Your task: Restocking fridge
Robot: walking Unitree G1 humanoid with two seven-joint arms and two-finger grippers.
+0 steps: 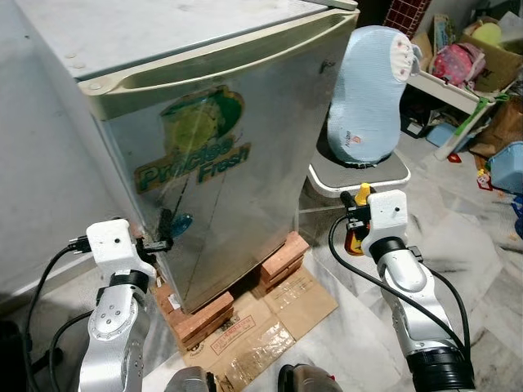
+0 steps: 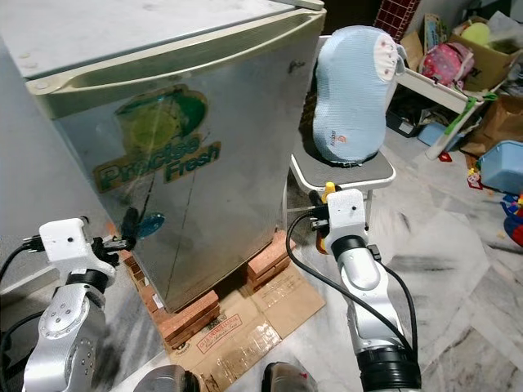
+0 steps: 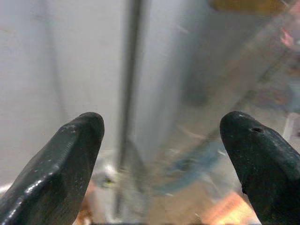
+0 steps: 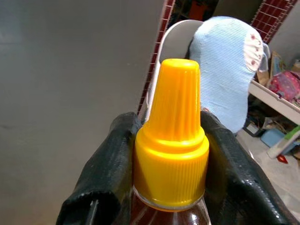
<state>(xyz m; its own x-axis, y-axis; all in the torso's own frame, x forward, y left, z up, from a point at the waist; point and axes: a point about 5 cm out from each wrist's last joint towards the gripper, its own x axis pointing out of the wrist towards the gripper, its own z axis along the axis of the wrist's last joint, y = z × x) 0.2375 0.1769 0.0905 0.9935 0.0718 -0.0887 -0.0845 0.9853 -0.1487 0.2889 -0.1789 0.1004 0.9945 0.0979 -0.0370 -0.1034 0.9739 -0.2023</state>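
We're facing the small silver fridge (image 1: 204, 139), door shut, propped up on bricks (image 1: 204, 314) over flattened cardboard (image 1: 270, 322), with a blue cushion (image 1: 368, 94) on the white chair (image 1: 359, 175) just beside it. Our right gripper (image 1: 353, 214) is pinched around a yellow-capped sauce bottle (image 4: 172, 140) right of the fridge. Our left gripper (image 1: 163, 237) is spread wide at the door's lower left edge.
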